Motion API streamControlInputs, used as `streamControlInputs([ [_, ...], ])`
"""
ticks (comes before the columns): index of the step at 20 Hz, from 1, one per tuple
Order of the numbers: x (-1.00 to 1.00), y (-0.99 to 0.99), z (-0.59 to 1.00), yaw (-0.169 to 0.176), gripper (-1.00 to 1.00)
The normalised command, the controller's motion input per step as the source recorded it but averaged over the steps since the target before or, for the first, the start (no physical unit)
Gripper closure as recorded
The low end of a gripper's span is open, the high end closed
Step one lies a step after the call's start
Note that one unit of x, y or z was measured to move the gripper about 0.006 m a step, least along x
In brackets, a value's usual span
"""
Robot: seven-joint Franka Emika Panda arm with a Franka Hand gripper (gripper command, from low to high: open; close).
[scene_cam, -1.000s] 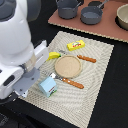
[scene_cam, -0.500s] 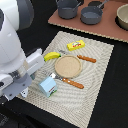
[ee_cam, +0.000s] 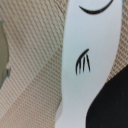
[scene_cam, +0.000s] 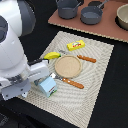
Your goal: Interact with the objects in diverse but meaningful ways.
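A pale-blue and white milk carton [scene_cam: 48,86] stands on the woven placemat [scene_cam: 95,95], near its front corner at the exterior view's left. My gripper [scene_cam: 46,76] is low beside the carton, and the white arm hides its fingers. A yellow banana [scene_cam: 51,56] lies beside a round wooden plate [scene_cam: 68,66]. A yellow packet [scene_cam: 76,45] lies further back on the mat. Two dark grey handled pots [scene_cam: 68,7] [scene_cam: 91,14] stand on the brown board behind. The wrist view shows a close white surface with black marks [ee_cam: 85,55] over the mat's weave [ee_cam: 35,50]. No fingers show there.
Two orange-handled utensils [scene_cam: 86,58] [scene_cam: 74,83] lie on either side of the plate. A beige bowl [scene_cam: 122,17] stands at the back on the exterior view's right. The black table [scene_cam: 117,85] surrounds the mat. The white arm body [scene_cam: 12,50] fills the exterior view's left.
The arm has shifted slightly over the mat's near-left corner. The milk carton and the other objects have stayed where they were.
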Motion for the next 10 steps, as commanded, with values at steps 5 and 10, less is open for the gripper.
streamControlInputs([
  [5,-0.51,0.05,0.00,0.000,-1.00],
  [10,-0.37,0.14,-0.15,0.000,-1.00],
])
